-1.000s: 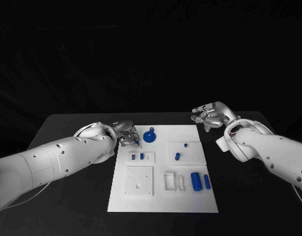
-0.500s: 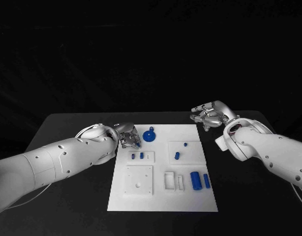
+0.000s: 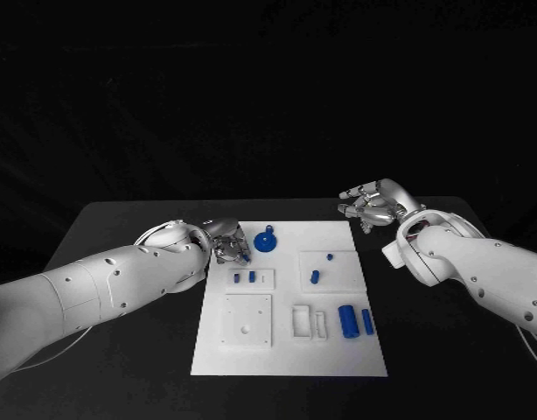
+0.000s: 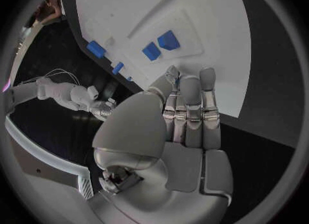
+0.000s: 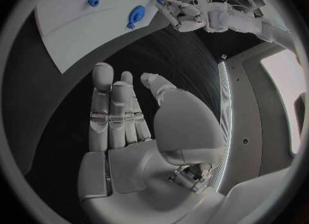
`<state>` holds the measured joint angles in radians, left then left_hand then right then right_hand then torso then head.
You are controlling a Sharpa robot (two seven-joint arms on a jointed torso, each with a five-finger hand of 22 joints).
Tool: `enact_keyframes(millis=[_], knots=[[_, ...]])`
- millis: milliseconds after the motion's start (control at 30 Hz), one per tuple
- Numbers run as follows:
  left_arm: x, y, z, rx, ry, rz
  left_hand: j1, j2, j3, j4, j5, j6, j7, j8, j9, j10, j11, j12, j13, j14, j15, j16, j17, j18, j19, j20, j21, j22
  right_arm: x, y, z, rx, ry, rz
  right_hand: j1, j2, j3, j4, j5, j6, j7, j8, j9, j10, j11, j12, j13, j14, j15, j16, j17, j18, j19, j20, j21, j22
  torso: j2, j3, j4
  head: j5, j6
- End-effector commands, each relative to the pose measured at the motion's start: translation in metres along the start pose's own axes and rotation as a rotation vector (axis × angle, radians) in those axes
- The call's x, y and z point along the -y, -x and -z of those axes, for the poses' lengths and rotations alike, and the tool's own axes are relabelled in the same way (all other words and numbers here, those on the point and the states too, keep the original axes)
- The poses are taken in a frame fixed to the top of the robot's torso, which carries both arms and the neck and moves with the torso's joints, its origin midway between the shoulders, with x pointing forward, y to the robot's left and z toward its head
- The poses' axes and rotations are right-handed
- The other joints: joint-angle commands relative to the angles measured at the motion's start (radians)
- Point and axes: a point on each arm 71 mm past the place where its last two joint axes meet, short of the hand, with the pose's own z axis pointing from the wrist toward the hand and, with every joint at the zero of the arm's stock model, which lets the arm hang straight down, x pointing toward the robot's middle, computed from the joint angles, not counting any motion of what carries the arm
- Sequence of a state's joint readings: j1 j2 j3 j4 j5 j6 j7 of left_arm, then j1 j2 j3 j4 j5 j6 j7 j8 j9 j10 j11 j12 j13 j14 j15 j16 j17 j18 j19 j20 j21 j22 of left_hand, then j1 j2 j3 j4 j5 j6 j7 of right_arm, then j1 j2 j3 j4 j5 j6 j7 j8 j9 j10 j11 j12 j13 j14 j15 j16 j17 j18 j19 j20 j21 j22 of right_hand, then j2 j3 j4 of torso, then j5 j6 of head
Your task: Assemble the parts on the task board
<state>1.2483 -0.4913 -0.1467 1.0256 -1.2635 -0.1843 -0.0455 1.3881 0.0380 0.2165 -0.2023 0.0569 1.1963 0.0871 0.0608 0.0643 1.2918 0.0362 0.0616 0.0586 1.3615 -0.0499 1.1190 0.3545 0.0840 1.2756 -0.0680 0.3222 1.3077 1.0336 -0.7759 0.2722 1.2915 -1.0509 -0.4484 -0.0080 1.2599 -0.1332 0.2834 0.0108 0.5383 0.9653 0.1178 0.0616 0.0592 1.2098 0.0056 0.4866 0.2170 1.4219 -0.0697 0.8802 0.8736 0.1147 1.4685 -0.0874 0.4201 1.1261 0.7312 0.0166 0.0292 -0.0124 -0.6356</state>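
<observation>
The white task board (image 3: pixel 289 350) lies in the middle of the black table. A round blue part with a short stem (image 3: pixel 266 241) sits at its far left end. Small blue pegs (image 3: pixel 252 276) stand in a recess in front of it, and two blue cylinders (image 3: pixel 347 322) lie near the right edge. My left hand (image 3: pixel 225 238) hovers at the board's far left edge, thumb and fingertip closed on a small blue peg, beside two blue pegs (image 4: pixel 159 46). My right hand (image 3: pixel 372 206) is off the board past its far right corner, fingers extended (image 5: pixel 116 110) and empty.
A raised white square block (image 3: pixel 247 320) and a narrow white slot frame (image 3: pixel 303 321) sit on the near half of the board. Two more small blue pegs (image 3: pixel 316 277) stand in the right recess. Bare black table (image 3: pixel 130 350) borders the board on both sides.
</observation>
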Motion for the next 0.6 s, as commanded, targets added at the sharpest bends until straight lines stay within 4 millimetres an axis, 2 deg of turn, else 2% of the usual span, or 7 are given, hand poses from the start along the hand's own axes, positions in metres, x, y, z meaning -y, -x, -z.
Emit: enact_keyframes(millis=[33, 600], knots=[[0.0013, -0.0028, -0.0011, -0.011, -0.004, 0.002, 0.000, 0.011, -0.001, -0.005, 0.006, -0.003, 0.006, 0.002, 0.001, -0.002, 0.002, -0.002, 0.001, 0.005, 0.000, -0.002, 0.000, 0.007, 0.000, 0.000, 0.005, 0.019, -0.0013, -0.0007, -0.0001, -0.001, 0.011, -0.001, -0.001, -0.005, 0.004, 0.000, 0.002, 0.002, 0.004, -0.002, 0.001, 0.004, 0.001, 0.002, -0.001, -0.001, -0.001, 0.002, -0.001, 0.013, 0.038, -0.004, 0.002, -0.001, 0.000, 0.0006, -0.0007, 0.000, 0.001], [0.0053, -0.0087, -0.0024, -0.025, -0.012, 0.009, 0.000, 0.013, -0.001, -0.009, 0.006, -0.004, 0.007, 0.002, 0.001, -0.003, 0.003, -0.002, 0.001, 0.005, 0.000, -0.003, 0.000, 0.007, 0.000, 0.000, 0.006, 0.018, -0.0006, -0.0003, 0.0000, -0.001, 0.009, 0.000, -0.001, -0.005, 0.004, 0.000, 0.002, 0.002, 0.004, -0.002, 0.001, 0.004, 0.001, 0.002, -0.001, -0.001, -0.001, 0.002, -0.001, 0.013, 0.038, -0.004, 0.002, -0.001, 0.000, 0.0006, 0.0002, -0.003, -0.003]])
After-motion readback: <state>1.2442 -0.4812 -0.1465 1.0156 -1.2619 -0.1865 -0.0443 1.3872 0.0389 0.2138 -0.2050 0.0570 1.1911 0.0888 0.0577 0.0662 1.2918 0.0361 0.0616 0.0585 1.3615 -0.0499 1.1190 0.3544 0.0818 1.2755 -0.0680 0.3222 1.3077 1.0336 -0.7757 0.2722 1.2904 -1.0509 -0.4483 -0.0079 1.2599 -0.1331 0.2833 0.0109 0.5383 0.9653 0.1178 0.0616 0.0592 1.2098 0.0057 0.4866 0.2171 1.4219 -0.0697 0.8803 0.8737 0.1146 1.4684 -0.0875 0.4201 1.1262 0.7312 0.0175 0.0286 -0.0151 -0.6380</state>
